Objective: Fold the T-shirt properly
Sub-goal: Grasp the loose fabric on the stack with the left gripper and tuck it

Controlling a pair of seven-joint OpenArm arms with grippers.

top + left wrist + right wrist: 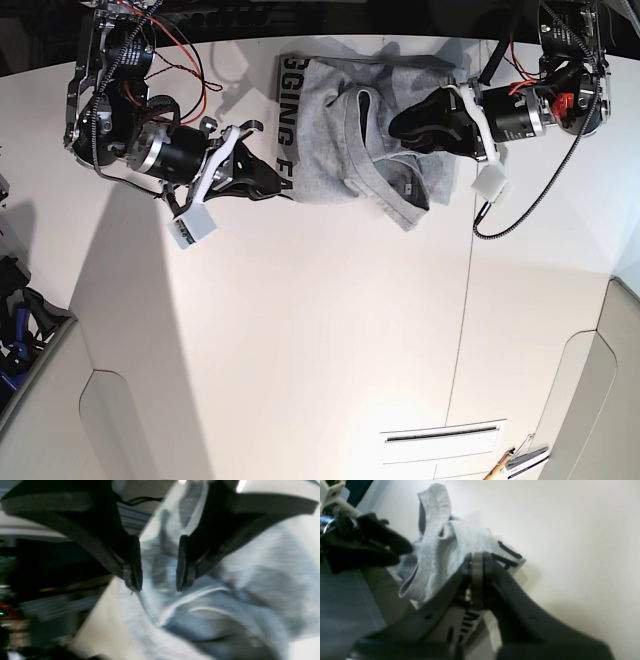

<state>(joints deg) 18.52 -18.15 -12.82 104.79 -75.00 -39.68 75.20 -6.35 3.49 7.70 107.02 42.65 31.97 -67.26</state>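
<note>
The heather-grey T-shirt lies crumpled at the far middle of the white table, with its black lettering along its left edge. My right gripper, on the left in the base view, is shut on the lettered edge of the T-shirt. In the right wrist view its jaws meet on the cloth, and lettered fabric hangs beneath them. My left gripper is over the shirt's right part. In the left wrist view it is open, with grey cloth showing between and behind the tips.
The white table has a seam running down its right part. Cables loop off the right arm. A slot and pens are at the near right corner. Dark clutter sits past the left edge.
</note>
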